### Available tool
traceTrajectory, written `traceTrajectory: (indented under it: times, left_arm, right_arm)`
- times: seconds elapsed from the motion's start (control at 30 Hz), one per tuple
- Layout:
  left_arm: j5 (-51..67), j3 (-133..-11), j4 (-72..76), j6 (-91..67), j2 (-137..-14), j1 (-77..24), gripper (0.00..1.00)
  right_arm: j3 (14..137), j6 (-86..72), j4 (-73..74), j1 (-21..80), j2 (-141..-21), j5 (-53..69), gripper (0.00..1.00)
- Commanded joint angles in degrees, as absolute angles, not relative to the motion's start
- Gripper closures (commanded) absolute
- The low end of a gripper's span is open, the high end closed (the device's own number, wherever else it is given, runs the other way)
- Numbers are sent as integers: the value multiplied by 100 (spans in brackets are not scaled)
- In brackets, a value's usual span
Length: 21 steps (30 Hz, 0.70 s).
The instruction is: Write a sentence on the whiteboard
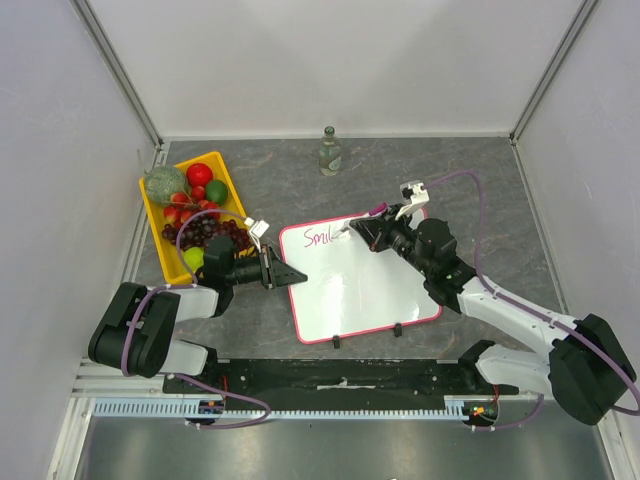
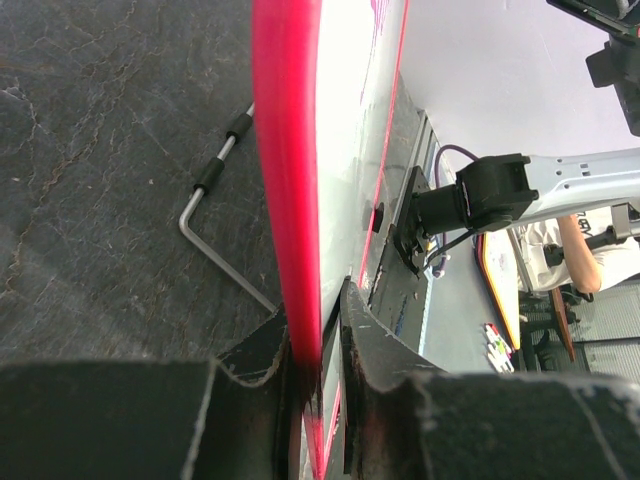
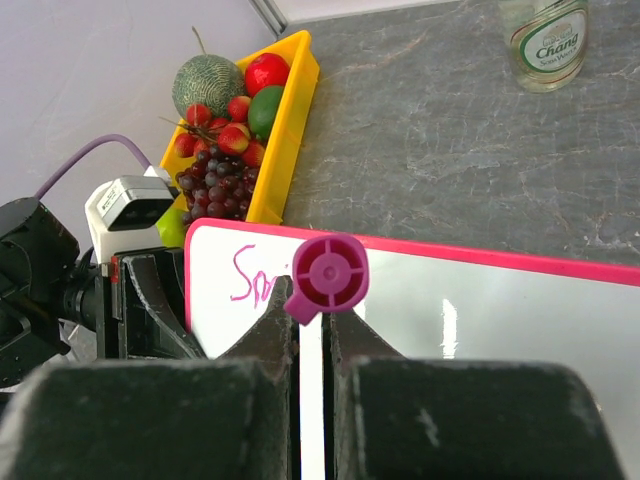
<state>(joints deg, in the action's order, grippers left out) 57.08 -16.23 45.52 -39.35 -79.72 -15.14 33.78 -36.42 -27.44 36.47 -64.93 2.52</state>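
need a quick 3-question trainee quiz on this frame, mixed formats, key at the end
1. True or false: the left tool is shut on the whiteboard's edge.
2. The right tool grips: A) a bottle, B) a magenta marker, C) nothing.
3. Fill in: in the top view, the writing sits near the board's far-____ corner.
Key: 1 true; 2 B; 3 left.
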Motion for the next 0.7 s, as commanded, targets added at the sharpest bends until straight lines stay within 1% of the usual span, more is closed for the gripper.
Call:
traceTrajectory:
  times: [0.0, 0.4, 0.67]
  left_arm:
    - [5432, -1582, 4175, -3270, -8086, -1582, 98]
    - [5432, -1582, 4175, -3278, -8095, -1582, 98]
    - [5432, -1591, 4184, -3270, -8095, -1582, 98]
  right_arm:
    - [3560, -3569, -2909, 3630, -6600, 62, 100]
    - [3516, -3428, -2575, 3604, -6407, -404, 100]
    - [3568, -3454, -2549, 3577, -6390, -510, 100]
